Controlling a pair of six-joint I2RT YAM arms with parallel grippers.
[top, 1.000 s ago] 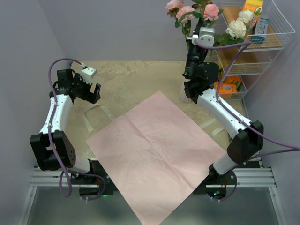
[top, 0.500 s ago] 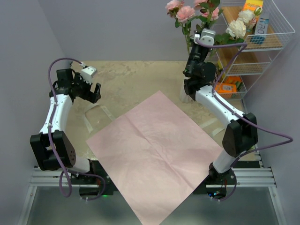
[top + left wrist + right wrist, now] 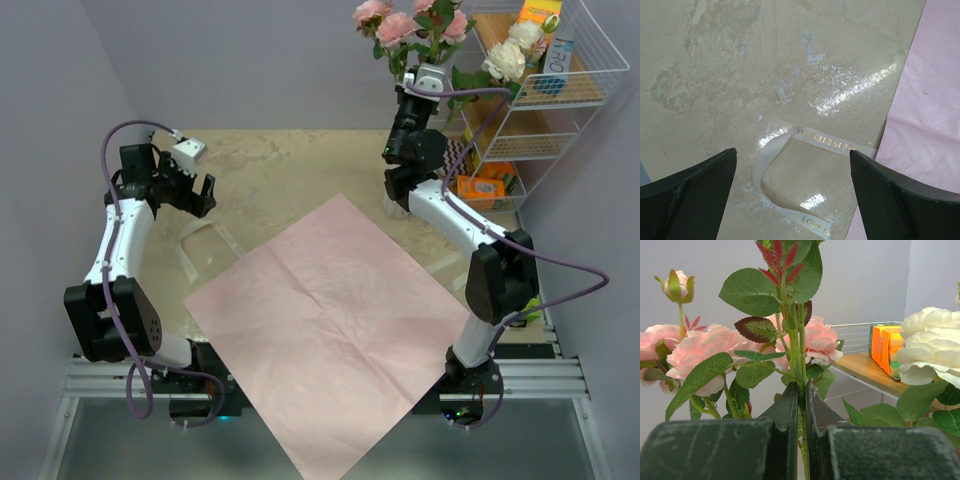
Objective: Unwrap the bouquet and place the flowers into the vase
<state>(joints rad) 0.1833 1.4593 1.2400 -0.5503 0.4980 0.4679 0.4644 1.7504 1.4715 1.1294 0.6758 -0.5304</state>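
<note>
My right claw (image 3: 800, 402) is clamped on a rose stem (image 3: 801, 347), blooms above me, vase (image 3: 396, 207) right below. Risk: if I release w/ the stem off-centre, it tips over the rim. Wrist cam shows the pinch; only top cam shows the vase. Left claw (image 3: 792, 155) gapes, empty.

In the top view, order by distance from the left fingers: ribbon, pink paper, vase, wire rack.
1. ribbon, on the table right beside the left fingers.
2. pink paper, table centre.
3. vase, far side, right of centre.
4. wire rack, far right corner.
</note>
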